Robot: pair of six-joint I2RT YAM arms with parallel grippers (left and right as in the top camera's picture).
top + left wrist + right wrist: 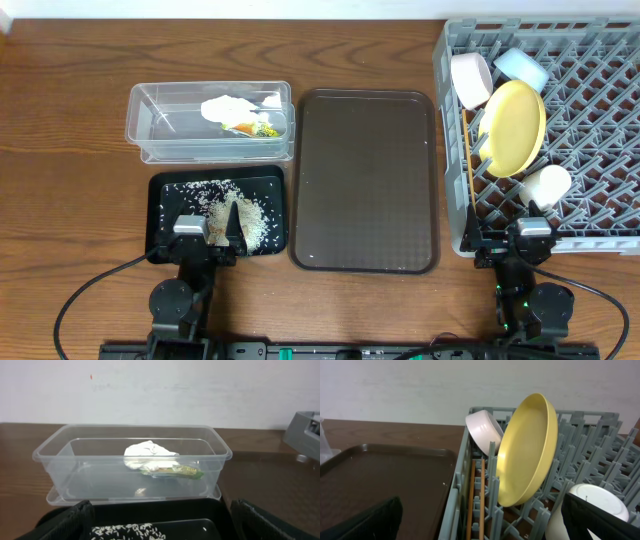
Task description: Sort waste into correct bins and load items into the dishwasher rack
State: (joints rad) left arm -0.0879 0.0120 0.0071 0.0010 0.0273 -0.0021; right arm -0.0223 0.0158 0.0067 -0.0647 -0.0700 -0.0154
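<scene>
Yellow plate (527, 450) is the one I'd worry about if anything needs reseating. It stands on edge between the pegs at the left side of the dishwasher rack (610, 205). It leans away from the brown serving tray (365, 180), with its hollow face turned toward that tray and a bit upward. From overhead its long axis runs near to far. It looks stiff, smooth and probably slick (melamine-ish, my guess), and light enough, so I'd pinch the upper rim rather than the face.

The pinkish-white bowl (470, 80) and light blue bowl (520, 68) sit on edge at the far corner, just behind the plate. The white cup (546, 185) is just on the near side of it. Chopsticks (476, 495) lie flat along the rack's left wall, pointing near to far. They're thin, rigid and likely to roll, so grab them mid-length.

Waste looks sorted. The napkin (147, 455) (soft, weighs nothing) and wrapper (182, 471) are touching in the clear tub (55, 460), and the rice (225, 205) is scattered in the black tray (165, 190).

Left gripper (167, 522) hangs over the near end of the black tray with fingers spread wide, holding nothing. Right gripper (482, 522) sits at the rack's near left corner, also spread wide and empty. To me the job looks about finished.
</scene>
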